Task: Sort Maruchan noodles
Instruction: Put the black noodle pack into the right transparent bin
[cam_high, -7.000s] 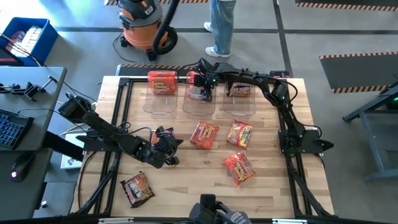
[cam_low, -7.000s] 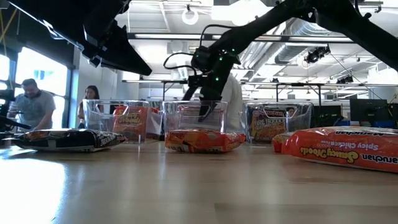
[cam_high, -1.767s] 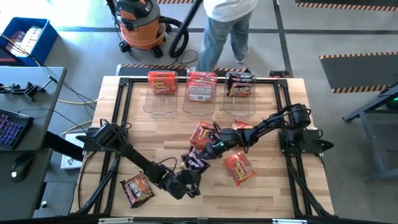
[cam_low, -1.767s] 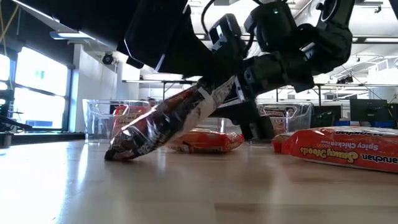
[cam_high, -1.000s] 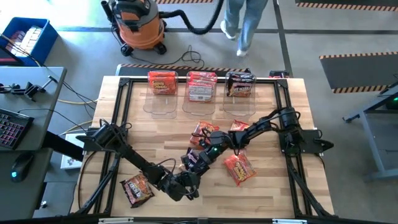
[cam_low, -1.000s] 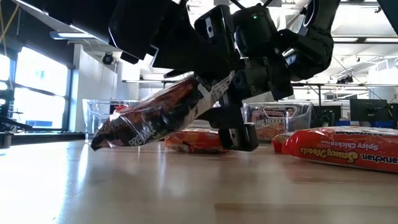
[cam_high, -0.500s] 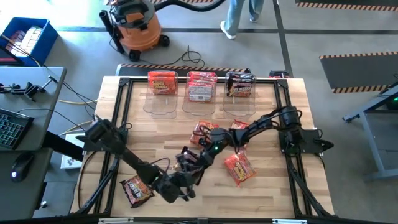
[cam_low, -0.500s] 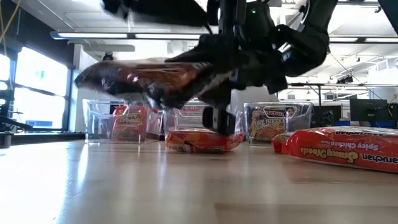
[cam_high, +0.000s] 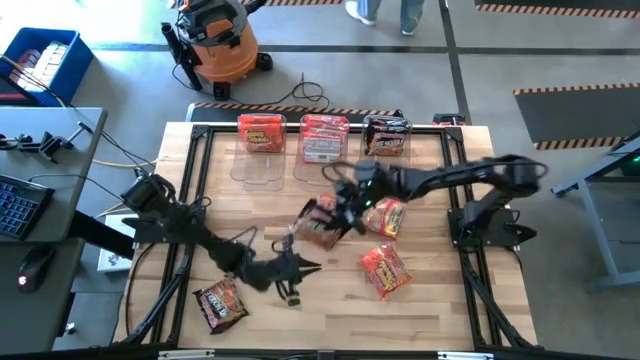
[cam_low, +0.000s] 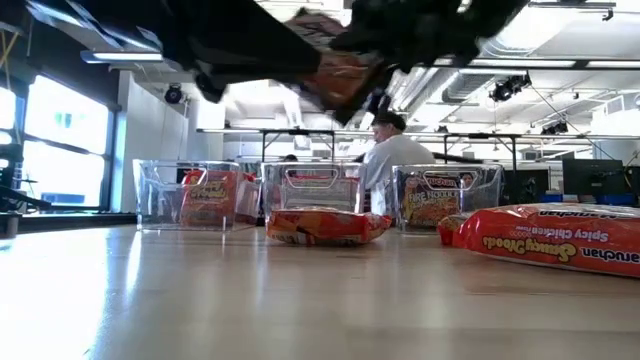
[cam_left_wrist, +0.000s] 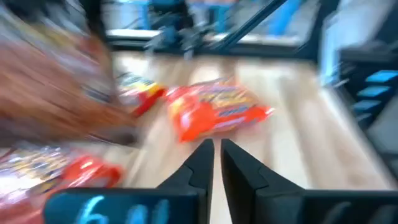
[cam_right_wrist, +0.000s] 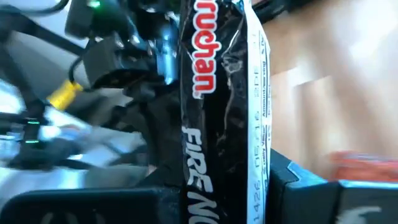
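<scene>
Partway through sorting, we hold a dark Maruchan packet (cam_right_wrist: 221, 93) clamped in our right gripper (cam_high: 345, 212), lifted over mid-table. Beyond it, three clear bins (cam_high: 322, 165) each hold packets. Four loose packets (cam_high: 384, 268) lie below and beside it. Our left gripper (cam_left_wrist: 213, 163), fingers nearly closed and empty, hovers nearby

left arm: stretched low, fingers (cam_left_wrist: 214, 163) nearly together | right arm: raised mid-table, fingers (cam_right_wrist: 298, 180) clamped
</scene>
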